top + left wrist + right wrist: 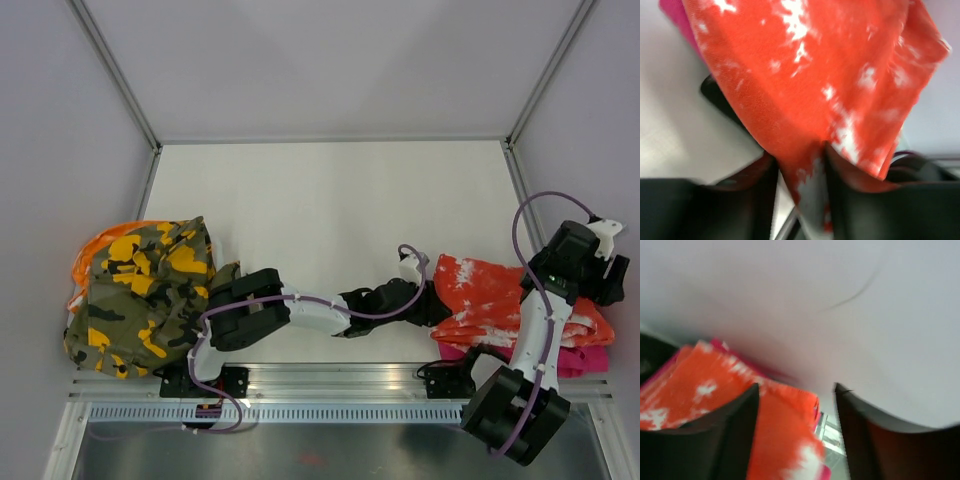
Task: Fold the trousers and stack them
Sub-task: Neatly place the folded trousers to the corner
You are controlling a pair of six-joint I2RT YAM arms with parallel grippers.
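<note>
The orange-red trousers (500, 295) with white splatter lie folded at the right, on top of a magenta pair (585, 360). The camouflage trousers (150, 290) lie bunched at the far left. My left gripper (432, 300) reaches across to the orange-red pair's left edge. In the left wrist view its jaws (800, 160) stand slightly parted, with a fold of orange-red cloth (815, 65) lying loose between them. My right gripper (608, 282) is at that pair's right edge. Its jaws (796, 390) are open and hold nothing, with the orange-red cloth (700, 390) just beyond the left finger.
An orange cloth (95, 250) shows under the camouflage pair. A metal rail (330, 385) runs along the near edge. The white right wall (600, 150) stands close behind my right gripper, and a magenta edge (672, 10) shows beside the orange-red cloth.
</note>
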